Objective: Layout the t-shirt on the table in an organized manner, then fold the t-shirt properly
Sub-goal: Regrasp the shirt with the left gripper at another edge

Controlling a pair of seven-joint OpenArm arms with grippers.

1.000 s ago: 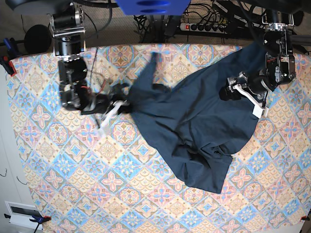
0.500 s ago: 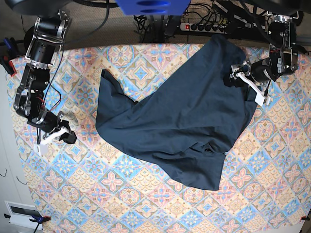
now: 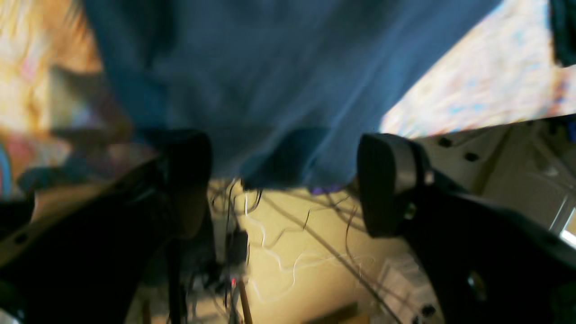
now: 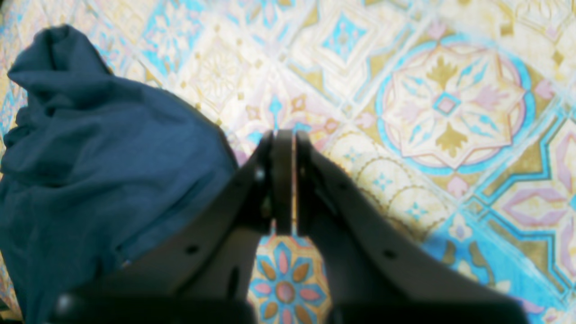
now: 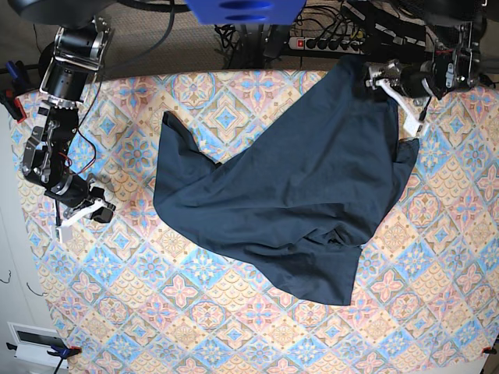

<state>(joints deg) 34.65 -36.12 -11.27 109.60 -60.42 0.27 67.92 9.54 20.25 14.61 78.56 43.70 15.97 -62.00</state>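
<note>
You have no readable writing here: the navy t-shirt (image 5: 288,202) shows no label or print in any view. It lies rumpled across the middle and far right of the patterned table (image 5: 195,312), one corner reaching the far edge near the left gripper (image 5: 390,82). That gripper's jaws stand wide apart and hold nothing; its wrist view is blurred, so the cloth edge ahead of its fingers (image 3: 387,180) appears to hang free. Your right gripper (image 5: 84,214) is clenched empty over bare tiles, well clear of the shirt in the base view.
</note>
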